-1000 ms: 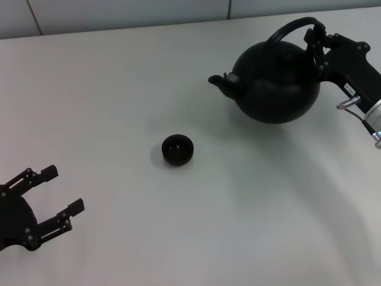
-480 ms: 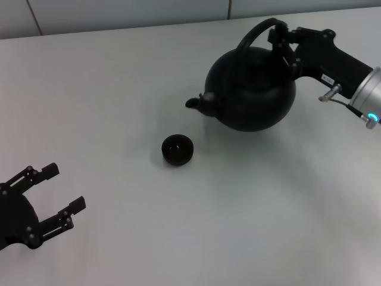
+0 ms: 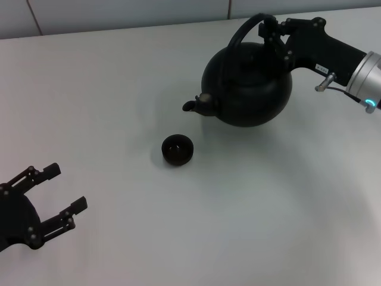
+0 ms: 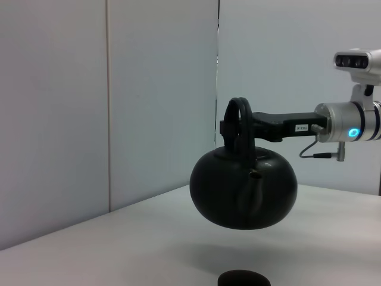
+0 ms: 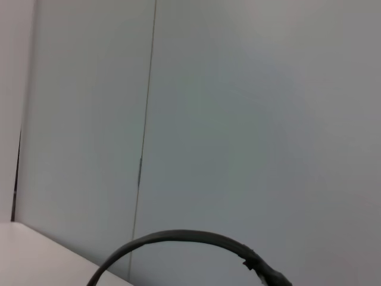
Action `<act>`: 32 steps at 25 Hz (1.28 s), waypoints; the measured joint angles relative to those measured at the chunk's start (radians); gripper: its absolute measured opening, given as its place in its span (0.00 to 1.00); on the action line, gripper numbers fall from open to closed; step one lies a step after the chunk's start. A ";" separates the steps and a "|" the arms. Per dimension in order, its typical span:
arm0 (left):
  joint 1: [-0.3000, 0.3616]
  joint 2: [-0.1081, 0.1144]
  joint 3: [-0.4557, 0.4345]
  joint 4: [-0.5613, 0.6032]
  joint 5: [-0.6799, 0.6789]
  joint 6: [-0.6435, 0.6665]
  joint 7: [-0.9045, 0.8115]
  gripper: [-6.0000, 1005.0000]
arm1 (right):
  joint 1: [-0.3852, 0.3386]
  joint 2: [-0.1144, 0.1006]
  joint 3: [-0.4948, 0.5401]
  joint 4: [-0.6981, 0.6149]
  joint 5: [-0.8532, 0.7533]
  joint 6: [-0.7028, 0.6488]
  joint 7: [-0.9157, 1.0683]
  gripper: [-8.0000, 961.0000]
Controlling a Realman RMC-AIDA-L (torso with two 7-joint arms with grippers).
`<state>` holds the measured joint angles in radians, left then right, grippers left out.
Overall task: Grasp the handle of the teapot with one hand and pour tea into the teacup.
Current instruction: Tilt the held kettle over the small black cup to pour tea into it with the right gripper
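My right gripper (image 3: 275, 33) is shut on the black arched handle (image 3: 247, 27) and holds the round black teapot (image 3: 247, 86) in the air, as the left wrist view shows the teapot (image 4: 243, 190) hanging above the table. Its spout (image 3: 193, 105) points toward the small dark teacup (image 3: 177, 149), which sits on the table a little in front of and to the left of the spout. The cup's rim (image 4: 243, 278) also shows below the pot. The handle (image 5: 178, 241) arcs across the right wrist view. My left gripper (image 3: 56, 193) rests open at the near left.
A plain white table (image 3: 119, 89) carries everything. Its far edge meets a pale wall (image 3: 119, 12) just behind the teapot. The right arm's silver wrist (image 3: 366, 77) reaches in from the right side.
The right gripper has carried the teapot leftward and slightly toward the front, bringing the spout closer to the teacup. The left gripper and the cup have stayed put.
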<state>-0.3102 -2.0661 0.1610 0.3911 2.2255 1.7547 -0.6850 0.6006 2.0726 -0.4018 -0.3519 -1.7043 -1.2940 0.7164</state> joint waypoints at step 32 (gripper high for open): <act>-0.004 -0.001 0.000 -0.012 0.000 -0.003 0.001 0.80 | 0.082 0.006 -0.115 -0.033 -0.008 0.043 -0.397 0.09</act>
<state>-0.3145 -2.0666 0.1611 0.3788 2.2257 1.7516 -0.6841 0.6829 2.0784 -0.5168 -0.3848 -1.7123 -1.2511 0.3190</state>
